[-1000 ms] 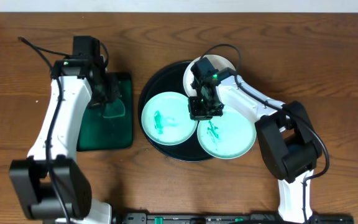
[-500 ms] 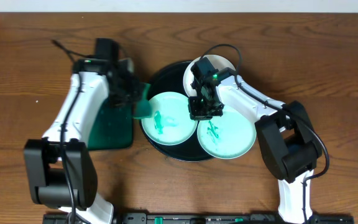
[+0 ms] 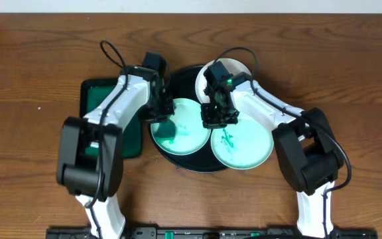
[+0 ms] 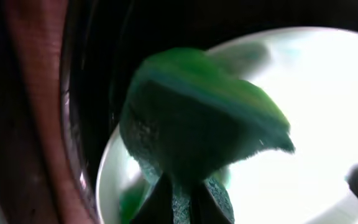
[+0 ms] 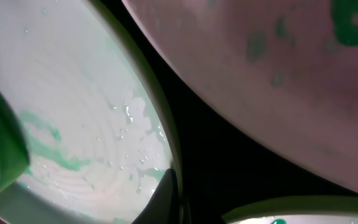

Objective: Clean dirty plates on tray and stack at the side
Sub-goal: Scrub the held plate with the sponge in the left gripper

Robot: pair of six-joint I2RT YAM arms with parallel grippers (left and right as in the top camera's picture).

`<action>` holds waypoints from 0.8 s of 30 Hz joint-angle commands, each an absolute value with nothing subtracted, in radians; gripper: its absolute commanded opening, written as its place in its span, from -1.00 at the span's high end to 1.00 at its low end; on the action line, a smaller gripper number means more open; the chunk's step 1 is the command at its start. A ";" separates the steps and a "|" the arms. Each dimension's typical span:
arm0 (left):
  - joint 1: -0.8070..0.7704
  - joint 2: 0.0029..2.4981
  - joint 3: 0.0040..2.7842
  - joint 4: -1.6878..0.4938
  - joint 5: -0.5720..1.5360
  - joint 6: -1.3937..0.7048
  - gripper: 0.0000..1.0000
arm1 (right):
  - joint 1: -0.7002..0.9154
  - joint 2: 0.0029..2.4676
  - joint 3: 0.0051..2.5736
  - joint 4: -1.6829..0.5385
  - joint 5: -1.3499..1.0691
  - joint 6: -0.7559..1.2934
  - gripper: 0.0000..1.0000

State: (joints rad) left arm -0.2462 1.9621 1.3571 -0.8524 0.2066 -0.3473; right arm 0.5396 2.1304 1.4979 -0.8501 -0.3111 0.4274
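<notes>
Since a second ago, the left arm has swung away from the green tray (image 3: 105,99) and now reaches over the left side of the black tray (image 3: 178,78). The left gripper (image 3: 164,114) is squeezed tight on a green sponge (image 4: 197,118). The sponge hangs right at the left edge of the left plate (image 3: 186,129), which lies on the left half of the black tray. I cannot tell if the sponge touches the plate yet. The green smear (image 5: 42,149) on that plate lies just to the right of the sponge, toward the middle of the black tray, so I think the wipe has to go that way. The right gripper (image 3: 219,117) has not moved. It is closed on the right edge of the same plate, maybe to stop it sliding. So the left arm is the one to scrub. Two more plates wait: a smeared plate (image 3: 247,147) at the front right rim of the black tray and a cleaner plate (image 3: 234,68) at its back right rim. No plate is stacked on the worktop (image 3: 32,66) beside the black tray yet.
</notes>
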 commanded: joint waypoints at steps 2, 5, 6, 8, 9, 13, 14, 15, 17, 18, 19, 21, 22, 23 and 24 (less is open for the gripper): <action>-0.236 2.062 1.371 -0.865 0.211 -0.338 0.86 | 0.551 2.136 1.477 -0.878 -0.323 0.402 0.98; -0.262 2.108 1.371 -0.864 0.344 -0.274 0.86 | 0.551 2.136 1.477 -0.879 -0.323 0.394 0.98; -0.276 2.115 1.371 -0.861 0.391 -0.252 0.85 | 0.551 2.136 1.477 -0.879 -0.323 0.395 0.98; -0.315 2.120 1.371 -0.849 0.491 -0.207 0.86 | 0.551 2.136 1.477 -0.879 -0.323 0.395 0.98; -0.339 2.120 1.371 -0.838 0.534 -0.192 0.86 | 0.551 2.136 1.477 -0.879 -0.323 0.395 0.98; -0.415 2.119 1.371 -0.786 0.633 -0.196 0.85 | 0.551 2.136 1.477 -0.879 -0.323 0.395 0.98; -0.429 2.119 1.371 -0.771 0.648 -0.201 0.85 | 0.551 2.136 1.477 -0.879 -0.323 0.395 0.98; -0.439 2.119 1.371 -0.758 0.647 -0.220 0.85 | 0.551 2.136 1.477 -0.880 -0.323 0.395 0.98; -0.445 2.119 1.371 -0.742 0.644 -0.238 0.85 | 0.551 2.136 1.477 -0.883 -0.323 0.395 0.98; -0.442 2.119 1.371 -0.738 0.638 -0.248 0.86 | 0.551 2.136 1.477 -0.883 -0.323 0.395 0.98; -0.435 2.119 1.371 -0.738 0.626 -0.261 0.86 | 0.551 2.136 1.477 -0.883 -0.323 0.395 0.98; -0.410 2.119 1.371 -0.746 0.561 -0.296 0.85 | 0.551 2.136 1.477 -0.883 -0.323 0.395 0.98; -0.394 2.119 1.371 -0.757 0.504 -0.320 0.86 | 0.551 2.136 1.477 -0.883 -0.323 0.395 0.98; -0.378 2.119 1.371 -0.770 0.451 -0.344 0.86 | 0.551 2.136 1.477 -0.883 -0.323 0.395 0.98; -0.362 2.119 1.371 -0.786 0.384 -0.367 0.86 | 0.551 2.136 1.477 -0.883 -0.323 0.395 0.98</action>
State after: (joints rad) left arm -0.3847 2.0651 1.3987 -0.7635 0.5102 -0.2901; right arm 0.5312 2.1281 1.4956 -0.8738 -0.3138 0.4194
